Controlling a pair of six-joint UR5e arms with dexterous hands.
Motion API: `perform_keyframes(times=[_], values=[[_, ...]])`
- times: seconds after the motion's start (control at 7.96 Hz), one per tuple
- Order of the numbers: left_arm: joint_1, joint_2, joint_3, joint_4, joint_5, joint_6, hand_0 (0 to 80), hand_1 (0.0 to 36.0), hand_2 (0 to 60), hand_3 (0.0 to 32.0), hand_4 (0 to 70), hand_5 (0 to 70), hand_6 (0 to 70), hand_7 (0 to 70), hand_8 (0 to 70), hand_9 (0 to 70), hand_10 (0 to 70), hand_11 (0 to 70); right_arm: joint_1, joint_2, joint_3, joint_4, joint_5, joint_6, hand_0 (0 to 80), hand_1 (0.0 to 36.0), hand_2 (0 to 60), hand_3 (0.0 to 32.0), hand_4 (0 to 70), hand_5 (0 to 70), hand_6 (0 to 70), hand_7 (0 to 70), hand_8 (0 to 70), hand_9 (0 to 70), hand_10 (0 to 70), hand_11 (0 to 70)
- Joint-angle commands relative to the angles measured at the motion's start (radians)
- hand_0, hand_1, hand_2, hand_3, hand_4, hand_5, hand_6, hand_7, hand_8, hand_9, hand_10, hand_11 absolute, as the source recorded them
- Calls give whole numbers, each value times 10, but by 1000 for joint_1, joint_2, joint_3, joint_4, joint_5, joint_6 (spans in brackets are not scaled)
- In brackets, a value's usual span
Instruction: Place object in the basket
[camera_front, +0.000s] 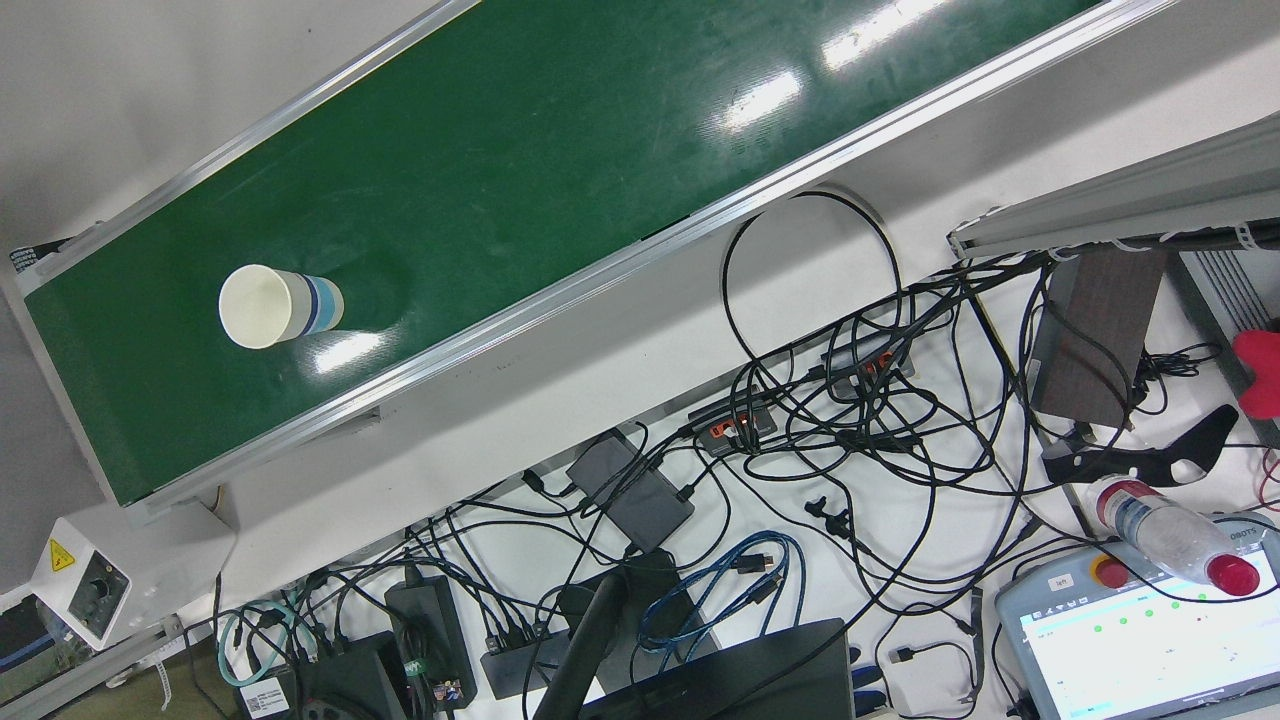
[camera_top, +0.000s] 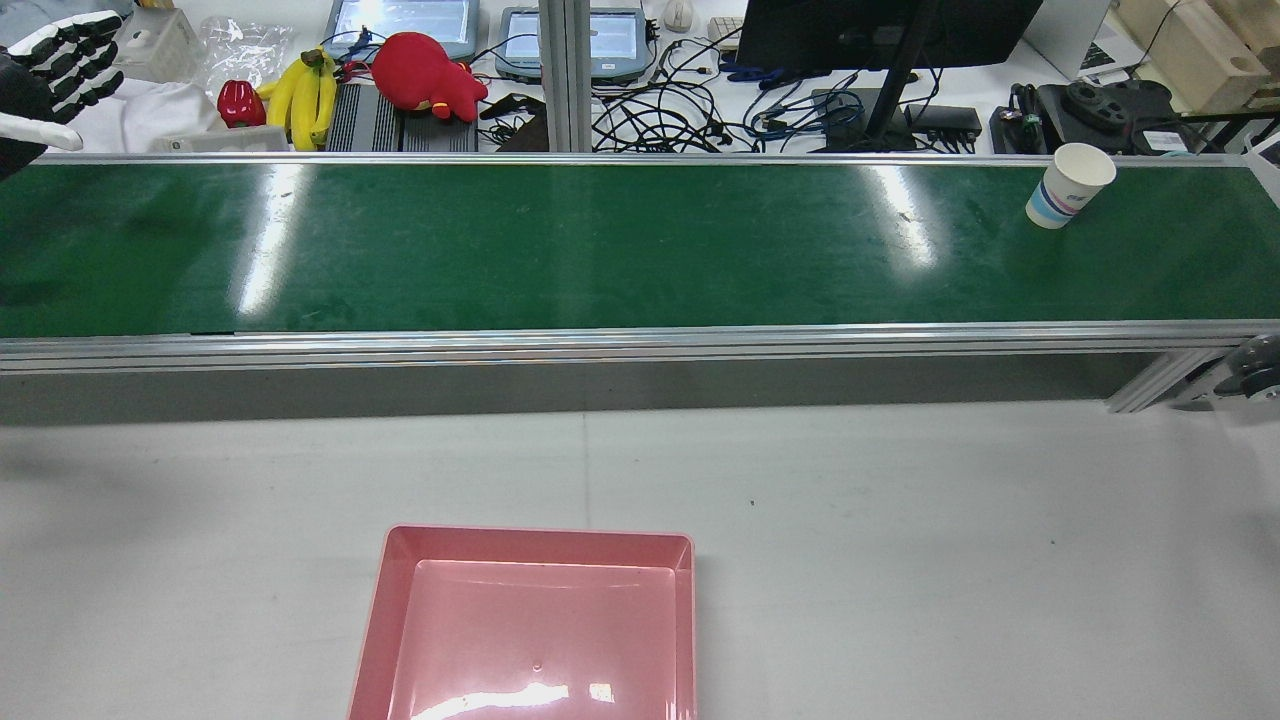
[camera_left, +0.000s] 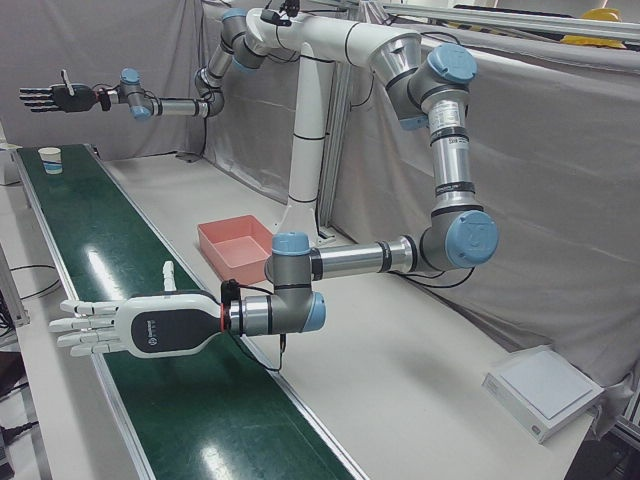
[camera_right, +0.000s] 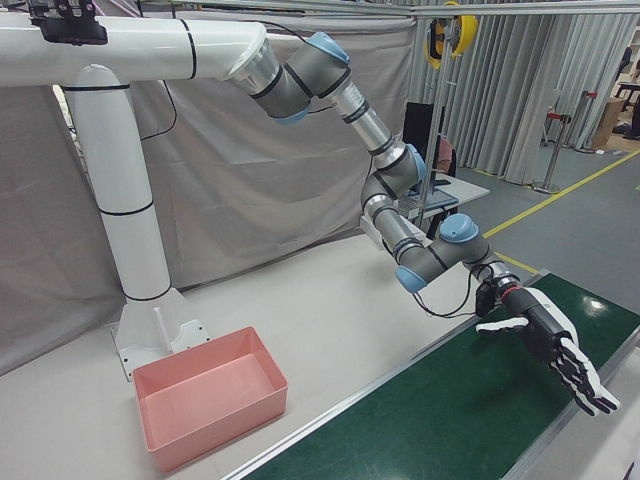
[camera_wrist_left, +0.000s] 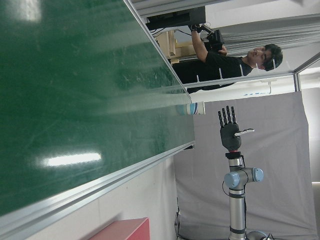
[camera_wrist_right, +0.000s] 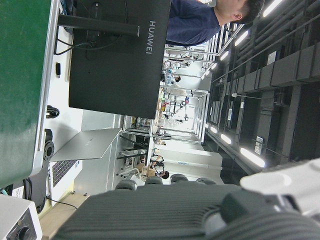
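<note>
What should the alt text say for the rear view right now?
A paper cup stands upright at the far right of a long green belt, nothing touching it. A pink basket sits on the grey table in the foreground, nothing visible in it. The left hand is open at the top left corner; the right hand is out of this view.

Glossy green conveyor belt (camera_top: 600, 250), brushed aluminium rails (camera_top: 600, 345); white paper cup (camera_top: 1067, 184); shiny pink plastic basket (camera_top: 380, 600); my matt table (camera_top: 950, 550).
</note>
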Motion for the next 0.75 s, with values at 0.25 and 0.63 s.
perform_keyframes(times=[0.25,0.63], values=[[1,3,1,0,1,0,534,150,0,0,16,175,0,0,0,0,19,49,-1,0,0,0,0,-1,0,0,0,0,0,0,0,0,0,0,0,0],[5,8,6,-13,-2,3,532,146,0,12,1,158,0,0,0,0,18,48,-1,0,0,0,0,-1,0,0,0,0,0,0,0,0,0,0,0,0]])
